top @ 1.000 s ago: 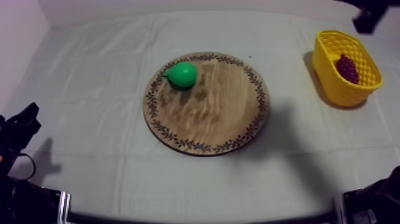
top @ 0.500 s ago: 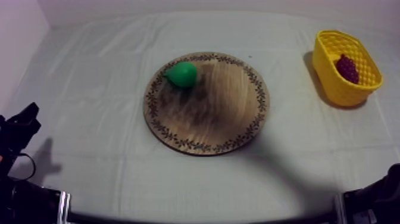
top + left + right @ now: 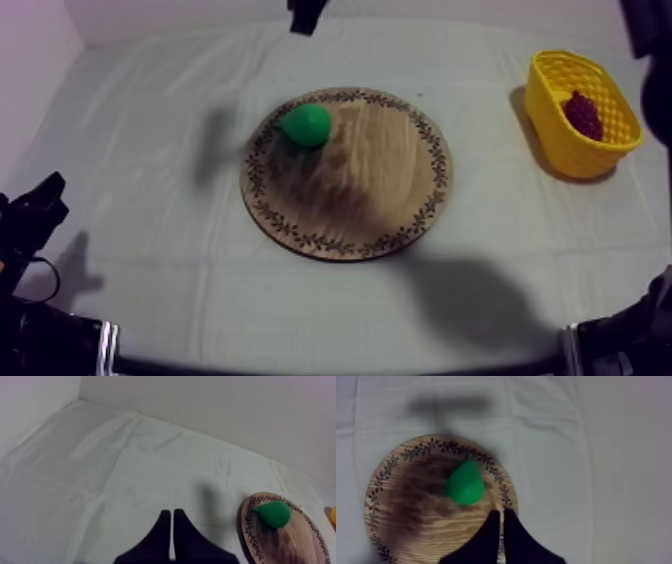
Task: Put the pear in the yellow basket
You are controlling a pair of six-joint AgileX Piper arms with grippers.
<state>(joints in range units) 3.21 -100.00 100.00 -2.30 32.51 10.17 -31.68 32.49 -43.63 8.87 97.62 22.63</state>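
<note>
The pear (image 3: 306,123) lies on the wooden board (image 3: 380,190), close to its far left rim, with its narrow end toward the patterned border. Nothing is touching it. The right gripper (image 3: 501,511) hangs above the board on the far side of the pear. Its two black fingers lie pressed together in a narrow wedge and grasp nothing, and their bases are cut off. In the top view, a black part of that arm shows beyond the board and is cropped by the upper edge. It is too little to make out its shape.

The yellow basket (image 3: 560,140) stands well apart at the right of the table. A bunch of grapes (image 3: 583,114) sits inside, its lower part hidden by the basket wall. The left gripper (image 3: 169,512) is low at its own side over bare grey-white cloth (image 3: 150,150), far from the board. Its fingers are also closed together on nothing.
</note>
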